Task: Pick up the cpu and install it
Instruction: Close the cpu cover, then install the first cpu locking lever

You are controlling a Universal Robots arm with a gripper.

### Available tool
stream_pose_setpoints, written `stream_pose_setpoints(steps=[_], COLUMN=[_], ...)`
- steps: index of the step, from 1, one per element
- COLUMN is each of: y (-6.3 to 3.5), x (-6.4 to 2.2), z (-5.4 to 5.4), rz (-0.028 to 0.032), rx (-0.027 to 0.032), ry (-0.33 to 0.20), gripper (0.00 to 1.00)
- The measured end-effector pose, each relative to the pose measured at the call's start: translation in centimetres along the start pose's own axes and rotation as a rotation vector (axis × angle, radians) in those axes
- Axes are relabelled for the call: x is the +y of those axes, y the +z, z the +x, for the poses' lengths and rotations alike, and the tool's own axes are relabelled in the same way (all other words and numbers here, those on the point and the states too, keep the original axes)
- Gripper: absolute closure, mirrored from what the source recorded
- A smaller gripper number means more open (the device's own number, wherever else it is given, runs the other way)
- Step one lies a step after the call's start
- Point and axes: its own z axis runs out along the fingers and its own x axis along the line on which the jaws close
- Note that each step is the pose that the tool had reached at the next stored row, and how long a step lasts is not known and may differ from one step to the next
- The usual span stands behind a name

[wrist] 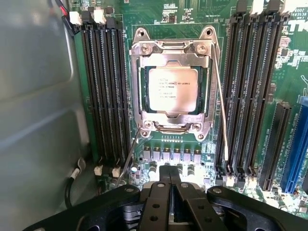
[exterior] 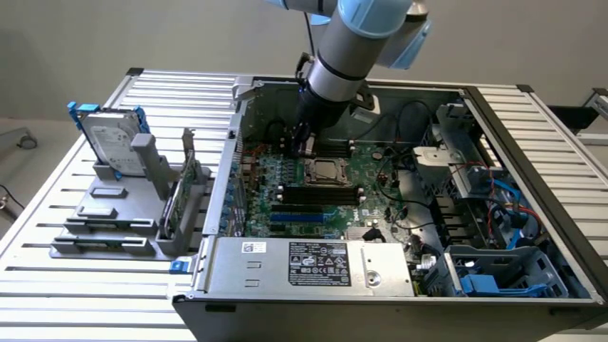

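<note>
Gripper fingers are pressed together, empty; cpu, seated in socket, could be knocked askew, bending pins.

The case is overlooked from high and afar; its motherboard, twelve o'clock of the power supply, is shared, faced closely from the wrist.
</note>
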Motion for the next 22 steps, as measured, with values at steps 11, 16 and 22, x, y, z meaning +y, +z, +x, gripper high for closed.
stream_pose_setpoints(steps=[11,16,22], y=[-0.04,-0.06,-0.08], x=[-0.01,-0.02,-0.02], z=[-0.03,-0.05,-0.07], rz=[0.0011,0.0016,0.0022], rx=[0.0338,0.0493,0.0676], ry=[-0.01,-0.014,-0.019], gripper=[0.89,0.89,0.89])
